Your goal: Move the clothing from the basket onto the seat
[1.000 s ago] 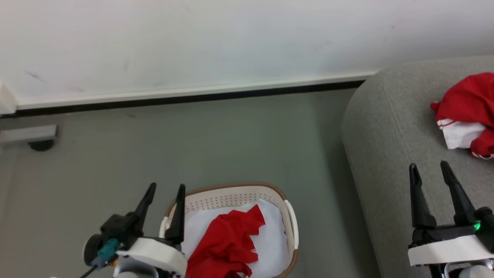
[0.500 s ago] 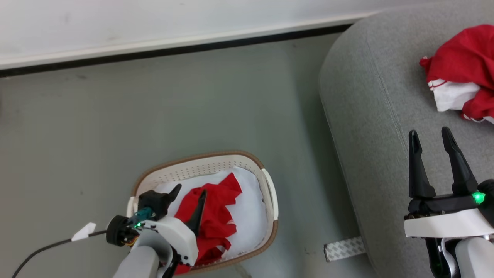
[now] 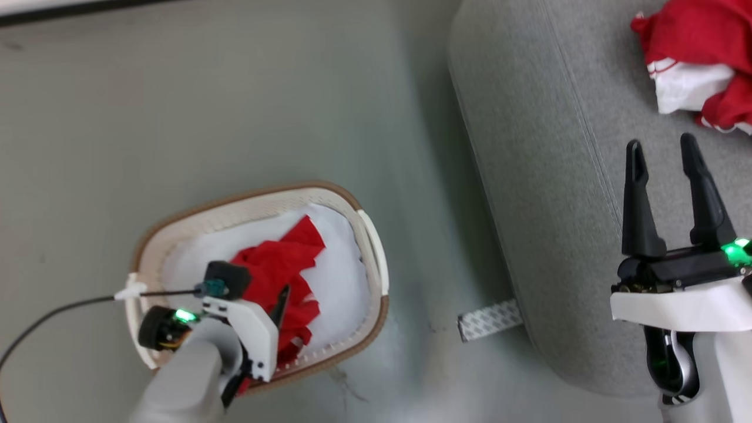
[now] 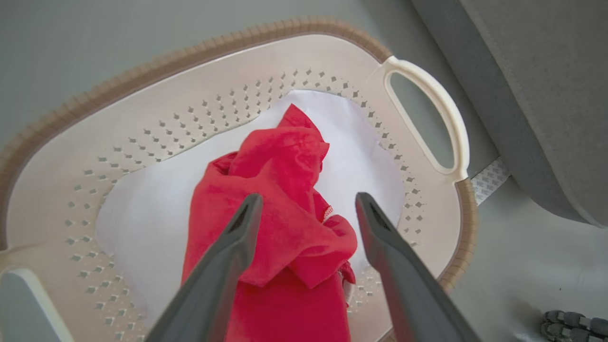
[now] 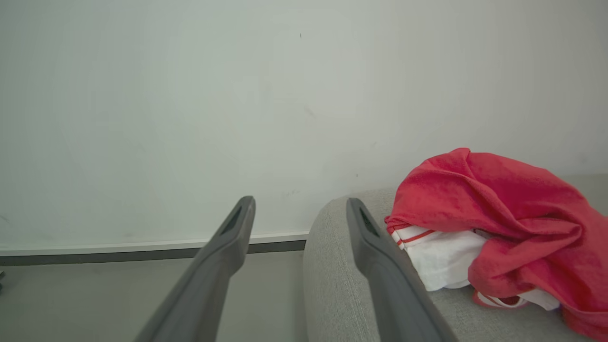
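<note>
Clothing (image 4: 280, 156) lies inside basket (image 4: 190, 80) rim under wide-spread left gripper (image 4: 308, 197); right gripper (image 3: 660, 144), likewise spread, hangs near seat (image 3: 529, 147) edge.

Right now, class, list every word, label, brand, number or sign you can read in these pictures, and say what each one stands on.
No readable text anywhere.
The basket, the red garment inside it, the red and white pile and the seat carry no visible print.
The strip on the floor beside the seat has a repeating grey pattern, too small to tell whether it holds any letters.
</note>
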